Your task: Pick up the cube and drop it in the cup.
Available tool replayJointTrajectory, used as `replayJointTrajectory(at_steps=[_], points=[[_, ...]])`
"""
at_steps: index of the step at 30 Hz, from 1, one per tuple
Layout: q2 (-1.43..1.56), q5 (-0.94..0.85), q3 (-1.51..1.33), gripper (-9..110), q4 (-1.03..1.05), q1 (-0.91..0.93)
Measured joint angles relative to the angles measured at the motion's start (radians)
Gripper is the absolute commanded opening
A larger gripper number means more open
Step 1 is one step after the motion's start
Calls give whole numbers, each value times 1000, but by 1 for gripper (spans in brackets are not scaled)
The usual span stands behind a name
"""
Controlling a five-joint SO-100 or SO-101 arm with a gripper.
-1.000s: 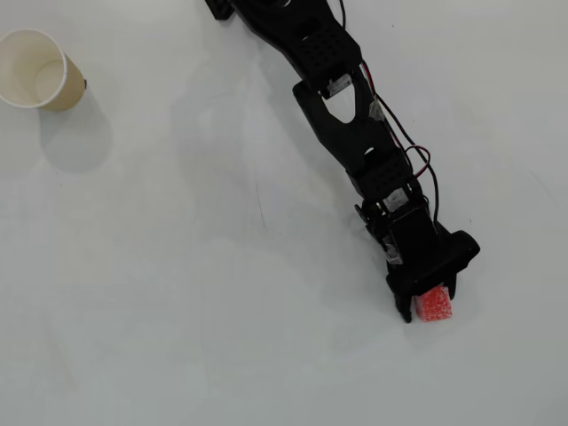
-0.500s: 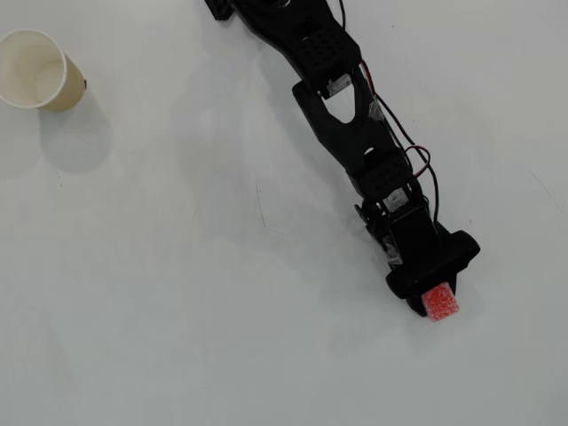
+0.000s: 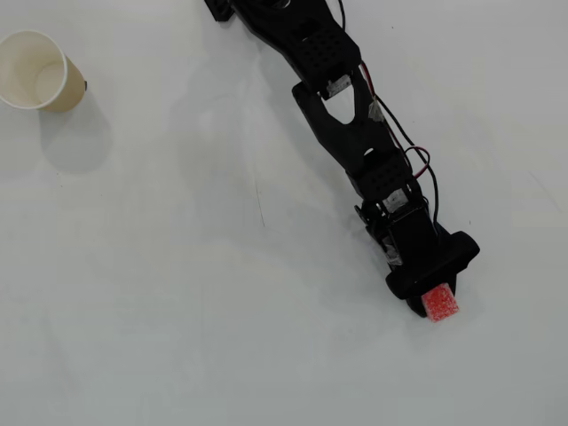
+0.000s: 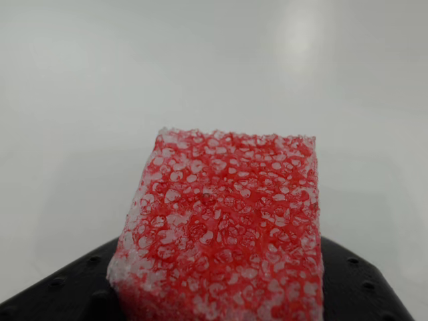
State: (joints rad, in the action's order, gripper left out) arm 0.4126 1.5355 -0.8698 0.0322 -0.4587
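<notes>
With the claw (image 3: 437, 302) closed on the cube (image 3: 440, 303), which fills my wrist view against a black finger, I judge the pick done; carrying it to the cup (image 3: 35, 69), well away up-left across the table (image 3: 177, 293), remains.

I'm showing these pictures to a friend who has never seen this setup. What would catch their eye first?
The red cube fills the wrist view, spongy and speckled white. In the overhead view it sits at the tip of the black arm, in the gripper at lower right. The cup stands alone at far upper left.
</notes>
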Motion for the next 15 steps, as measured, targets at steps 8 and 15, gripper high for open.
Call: replayJointTrajectory(at_steps=[8,15], points=[[103,9,-127,15,9,-12],[296,9,-330,15,11,-34]])
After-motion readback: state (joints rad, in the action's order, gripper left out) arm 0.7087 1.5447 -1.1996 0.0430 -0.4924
